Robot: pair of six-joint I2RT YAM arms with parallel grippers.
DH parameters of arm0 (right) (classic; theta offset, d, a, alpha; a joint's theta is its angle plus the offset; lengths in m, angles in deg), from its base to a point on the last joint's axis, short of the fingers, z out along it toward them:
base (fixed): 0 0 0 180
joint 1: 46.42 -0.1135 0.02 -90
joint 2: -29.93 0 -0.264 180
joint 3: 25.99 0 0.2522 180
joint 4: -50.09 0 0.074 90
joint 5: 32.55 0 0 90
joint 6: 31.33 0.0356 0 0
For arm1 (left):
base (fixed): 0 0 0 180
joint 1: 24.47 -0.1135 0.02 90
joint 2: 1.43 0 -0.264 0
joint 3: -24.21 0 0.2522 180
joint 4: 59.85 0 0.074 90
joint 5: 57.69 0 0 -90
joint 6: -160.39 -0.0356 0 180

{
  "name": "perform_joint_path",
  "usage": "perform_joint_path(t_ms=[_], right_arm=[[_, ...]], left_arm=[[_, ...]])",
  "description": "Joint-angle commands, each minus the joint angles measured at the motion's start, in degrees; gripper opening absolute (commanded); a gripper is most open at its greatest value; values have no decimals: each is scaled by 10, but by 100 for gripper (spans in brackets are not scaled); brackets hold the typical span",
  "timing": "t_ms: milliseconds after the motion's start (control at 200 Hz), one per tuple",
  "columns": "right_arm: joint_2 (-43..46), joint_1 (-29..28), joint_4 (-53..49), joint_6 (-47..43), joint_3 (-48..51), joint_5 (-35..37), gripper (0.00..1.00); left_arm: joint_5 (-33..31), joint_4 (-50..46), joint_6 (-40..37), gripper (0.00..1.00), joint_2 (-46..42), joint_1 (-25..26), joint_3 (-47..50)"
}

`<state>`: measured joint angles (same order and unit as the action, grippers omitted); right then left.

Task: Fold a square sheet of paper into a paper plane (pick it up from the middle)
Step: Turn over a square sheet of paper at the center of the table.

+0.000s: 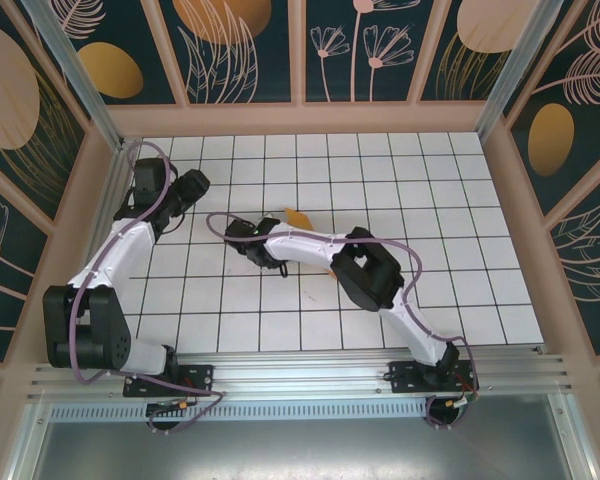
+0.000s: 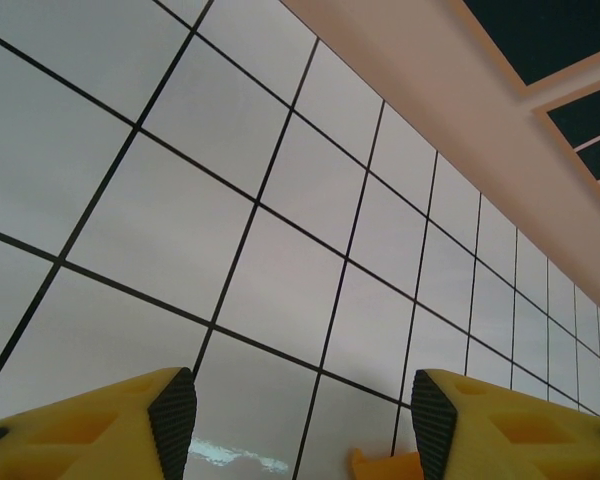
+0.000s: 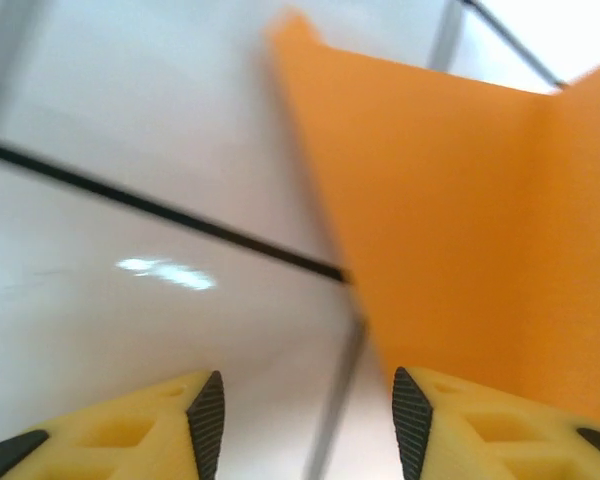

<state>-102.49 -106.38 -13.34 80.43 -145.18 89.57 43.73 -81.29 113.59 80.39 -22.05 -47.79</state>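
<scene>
Two slim robot arms, the left arm (image 1: 115, 258) and the right arm (image 1: 302, 241), have white tubular links joined by chunky black motor housings (image 1: 85, 330). A purple cable (image 1: 132, 160) loops along each. Black plates (image 1: 166, 380) anchor their bases. The left gripper (image 2: 302, 415) and right gripper (image 3: 305, 420) have yellow fingers (image 2: 80, 435) with recessed pockets, tipped with black ribbed pads (image 2: 173, 415).

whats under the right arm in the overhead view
Orange paper on the white tiled table: one pointed corner pokes out beyond the right arm. The arm covers most of the rest, so the paper's folded shape cannot be told from there.
</scene>
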Motion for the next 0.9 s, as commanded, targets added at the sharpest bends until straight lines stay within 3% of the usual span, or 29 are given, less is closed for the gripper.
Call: perform_joint_path(t_ms=[0,80,215,300,415,641,896], right_arm=[[83,-33,96,-32,13,-165,54],[122,-34,137,-33,36,-221,55],[192,-14,189,-9,91,-251,54],[249,27,232,10,161,-274,54],[300,118,278,-6,256,-365,56],[279,261,318,-83,317,-473,56],[215,317,364,-127,313,-630,56]], left_arm=[[-15,-22,-9,61,11,-7,-27],[-23,-24,-5,62,11,-9,-29],[-27,-26,-2,63,7,-9,-20],[-19,-15,-1,65,-4,-9,2],[16,21,1,70,-25,-9,56],[88,71,16,73,-26,-7,130],[137,105,26,75,-19,4,175]])
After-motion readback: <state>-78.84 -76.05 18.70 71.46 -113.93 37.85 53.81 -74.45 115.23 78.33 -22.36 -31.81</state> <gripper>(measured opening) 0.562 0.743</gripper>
